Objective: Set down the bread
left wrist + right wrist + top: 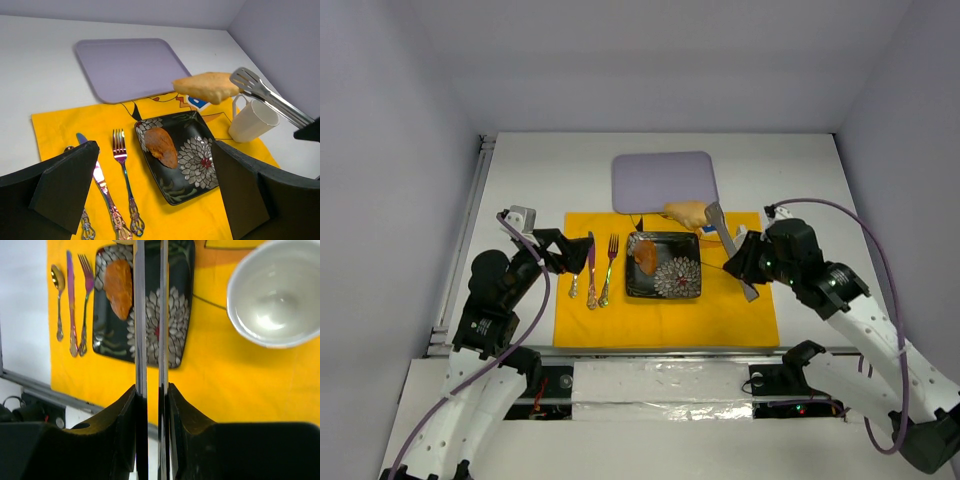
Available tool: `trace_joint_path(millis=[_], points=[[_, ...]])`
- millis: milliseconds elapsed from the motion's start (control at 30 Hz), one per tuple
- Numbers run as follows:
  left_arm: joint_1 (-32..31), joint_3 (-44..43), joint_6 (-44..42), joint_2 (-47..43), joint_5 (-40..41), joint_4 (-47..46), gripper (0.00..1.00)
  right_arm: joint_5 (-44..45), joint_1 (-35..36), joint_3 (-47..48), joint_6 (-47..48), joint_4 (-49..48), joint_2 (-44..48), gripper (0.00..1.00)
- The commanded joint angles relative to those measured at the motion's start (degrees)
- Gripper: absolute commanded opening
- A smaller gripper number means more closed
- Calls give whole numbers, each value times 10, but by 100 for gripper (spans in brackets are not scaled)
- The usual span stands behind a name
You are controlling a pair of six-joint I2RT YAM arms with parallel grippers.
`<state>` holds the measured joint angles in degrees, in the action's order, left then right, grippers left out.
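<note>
The right fingers [152, 395] are pressed in on the handles of metal tongs [725, 240], and the tong tips pinch the bread [686, 212]. The bread hangs in the air at about 1 o'clock from the black flowered plate [632, 290], over the far edge of the yellow placemat [740, 310], beside the white cup [252, 120]. A browner piece [646, 257] lies on the plate. The lavender tray [663, 180] sits on the tabletop at the placemat's 12 o'clock. The left fingers [155, 165] are spread wide and hold nothing, above the fork [610, 265] and knife [591, 265] at the plate's 9 o'clock.
</note>
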<state>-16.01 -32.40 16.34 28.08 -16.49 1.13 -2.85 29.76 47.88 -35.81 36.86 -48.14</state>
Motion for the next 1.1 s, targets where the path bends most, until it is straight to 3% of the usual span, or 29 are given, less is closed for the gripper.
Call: trace_joint_path(millis=[0, 500, 567, 733, 933, 1067], points=[[5, -25, -3, 0, -2, -24, 96, -11, 10, 10, -4, 55, 26, 16], [5, -25, -4, -6, 4, -19, 96, 24, 127, 2, -44, 85, -23, 19], [5, -25, -4, -5, 3, -18, 96, 25, 134, 0, -49, 88, -27, 23], [5, -24, -3, -4, 1, -21, 96, 26, 139, 20, -45, 119, -11, 50], [5, -24, -3, 0, -4, -23, 96, 26, 139, 46, -45, 128, 1, 53], [5, -23, -2, -1, -6, -23, 96, 76, 139, 99, -37, 109, -5, 51]])
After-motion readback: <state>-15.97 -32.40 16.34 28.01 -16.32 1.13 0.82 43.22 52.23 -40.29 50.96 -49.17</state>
